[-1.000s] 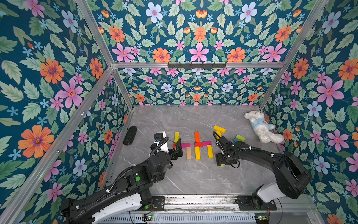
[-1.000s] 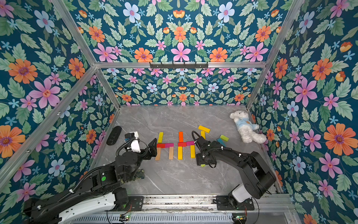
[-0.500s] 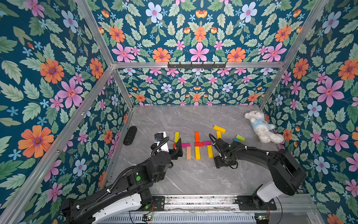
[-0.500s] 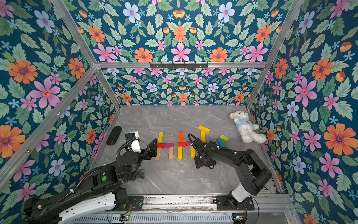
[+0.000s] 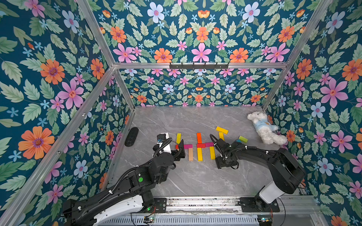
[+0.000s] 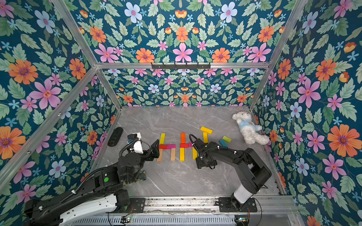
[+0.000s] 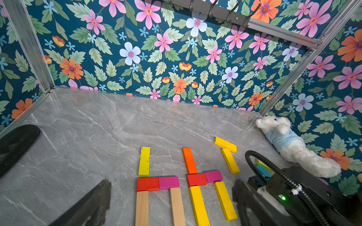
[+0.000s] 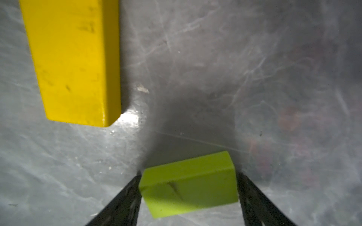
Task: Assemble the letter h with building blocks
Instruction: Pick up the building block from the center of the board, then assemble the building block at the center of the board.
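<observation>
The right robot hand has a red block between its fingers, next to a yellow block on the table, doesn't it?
Not red. The right gripper has a lime-green block between its fingers, as the right wrist view shows. The yellow block does lie beside it on the table.

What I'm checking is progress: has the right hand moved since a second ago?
Yes. The right hand, clamping a lime-green wooden block, has shifted toward the robot's left in both top views, closing its gap to the nearest flat yellow wooden plank.
</observation>
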